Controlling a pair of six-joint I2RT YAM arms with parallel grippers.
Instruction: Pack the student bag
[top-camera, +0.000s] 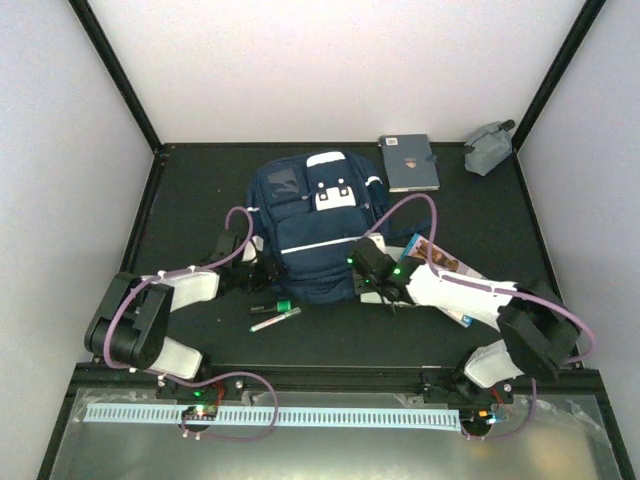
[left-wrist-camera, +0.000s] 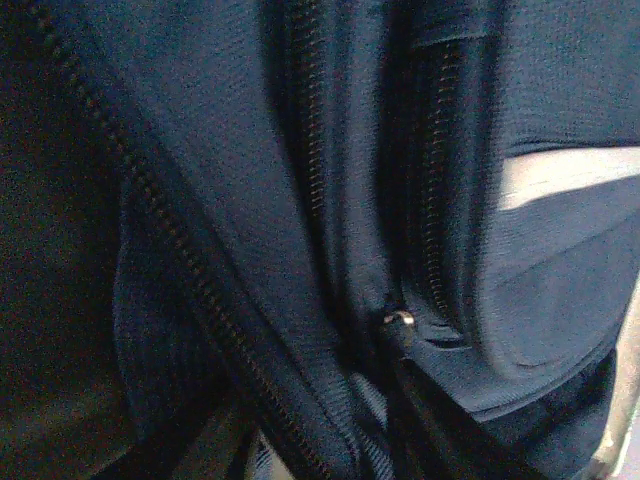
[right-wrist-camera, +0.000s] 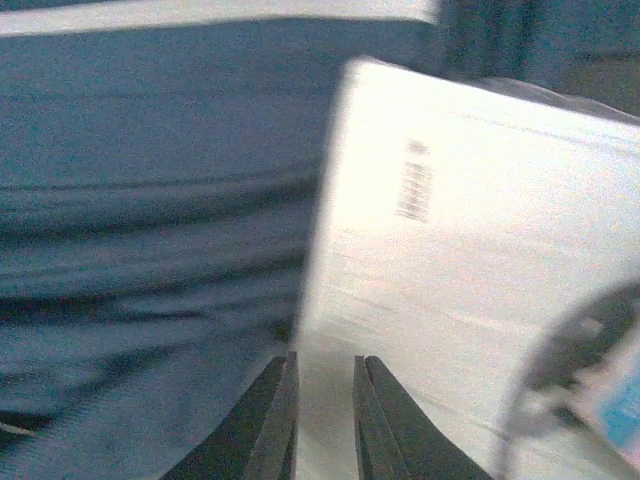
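Two arms at student bag (top-camera: 310, 235): right jaws open over white book (right-wrist-camera: 470, 250) edge; left jaws by zip (left-wrist-camera: 170, 240), state unclear. Spread opening before sliding book in flat.

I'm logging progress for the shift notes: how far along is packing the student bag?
Done: nothing is visibly packed, and the inside of the student bag is hidden. In hand: the right claw is open over the edge of a white booklet beside the bag, and the left claw is at the bag's zippered side. Left: the marker, pen, grey notebook and grey pouch lie outside the bag.
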